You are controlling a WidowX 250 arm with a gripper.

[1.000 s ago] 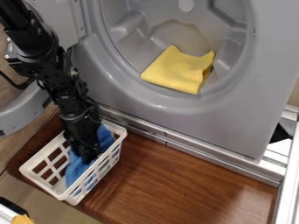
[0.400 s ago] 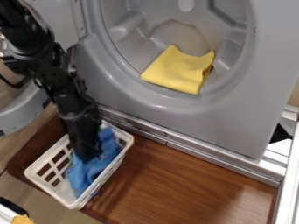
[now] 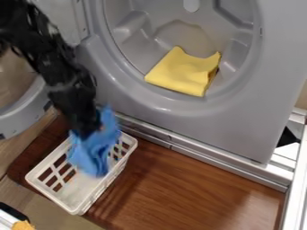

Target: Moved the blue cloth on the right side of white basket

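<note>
My black gripper (image 3: 87, 130) hangs above the far end of the white basket, shut on the blue cloth. The blue cloth (image 3: 96, 152) dangles from it, bunched at the top, its lower part hanging over the inside of the basket. Slatted and upright, the white basket (image 3: 75, 207) stands on the brown wooden surface at the lower left. The cloth hides part of the basket's far wall.
A grey washer-like tub (image 3: 198, 110) takes up the top, with a folded yellow cloth (image 3: 185, 72) in its opening. Brown board (image 3: 192, 184) extends right of the basket. A metal rail (image 3: 203, 157) runs behind it.
The gripper has risen with the blue cloth, lifting it up from the basket's inside. The basket has shifted slightly to the right since the earliest frame.
</note>
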